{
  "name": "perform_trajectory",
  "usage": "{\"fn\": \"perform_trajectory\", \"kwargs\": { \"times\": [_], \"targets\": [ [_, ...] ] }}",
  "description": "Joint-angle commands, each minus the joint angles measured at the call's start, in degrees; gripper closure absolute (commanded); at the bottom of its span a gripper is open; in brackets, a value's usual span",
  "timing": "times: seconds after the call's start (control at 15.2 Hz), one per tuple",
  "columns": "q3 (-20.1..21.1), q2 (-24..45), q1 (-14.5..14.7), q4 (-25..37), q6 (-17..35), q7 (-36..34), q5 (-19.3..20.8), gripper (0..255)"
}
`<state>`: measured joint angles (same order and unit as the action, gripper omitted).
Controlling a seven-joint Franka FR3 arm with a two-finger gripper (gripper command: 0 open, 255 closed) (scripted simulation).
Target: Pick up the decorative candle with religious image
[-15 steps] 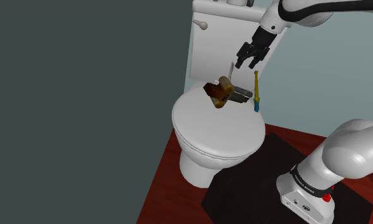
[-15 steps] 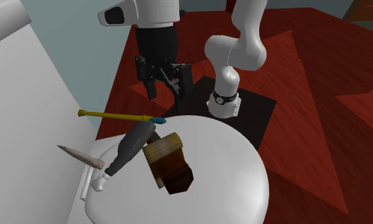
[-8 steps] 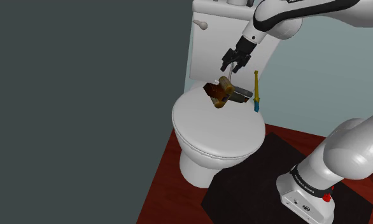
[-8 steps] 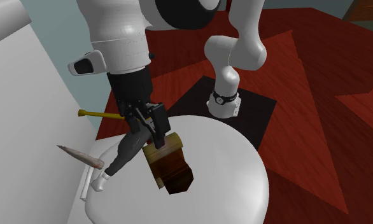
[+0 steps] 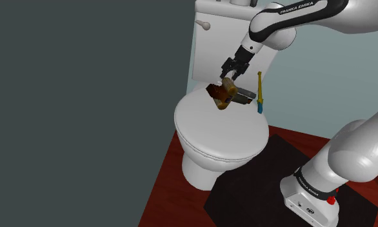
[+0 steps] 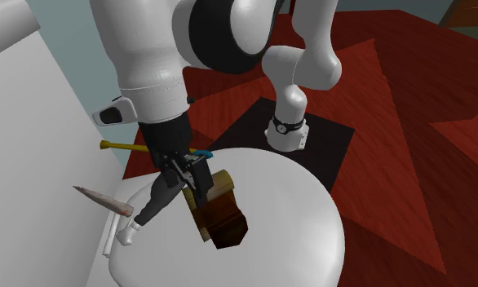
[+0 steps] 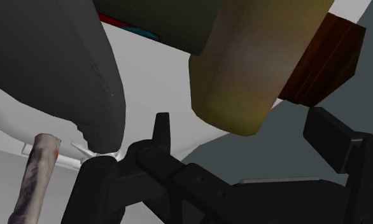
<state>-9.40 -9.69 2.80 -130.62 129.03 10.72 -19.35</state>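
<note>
**Candle** [image 6: 221, 210]: laid on its side at the far, tank end of the toilet lid [image 6: 303, 236]. One end is tan and the other dark brown; no image can be made out.

**Long axis:** judged to run from just beneath the end effector [image 6: 192, 181] toward the lid's middle.

**End effector:** fingers are held apart, with the tan end just beyond them, untouched.

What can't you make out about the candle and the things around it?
1. Any image on the candle: too small in the shoulder view, and its sides run past the edge in the wrist view.
2. The candle's upper end: hidden behind the gripper in the second exterior view.
3. The bottle: its wide end is behind the gripper there.
4. The yellow tool: its middle is behind the gripper.
</note>
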Motion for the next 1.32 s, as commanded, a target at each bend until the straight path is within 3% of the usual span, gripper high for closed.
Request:
{"fn": "perform_trajectory", "kwargs": {
  "times": [0.0,0.07,0.13,0.73,1.25],
  "targets": [
    [0.02,0.65,0.13,-0.44,1.07,0.41,-0.42,0],
    [0.02,0.65,0.13,-0.44,1.07,0.41,-0.41,0],
    [-0.02,0.64,0.09,-0.37,0.98,0.45,-0.40,255],
    [0.02,0.65,0.13,-0.44,1.07,0.41,-0.42,255],
    [0.15,-1.63,-0.23,3.42,-4.71,-2.09,1.48,255]
  ]
}}
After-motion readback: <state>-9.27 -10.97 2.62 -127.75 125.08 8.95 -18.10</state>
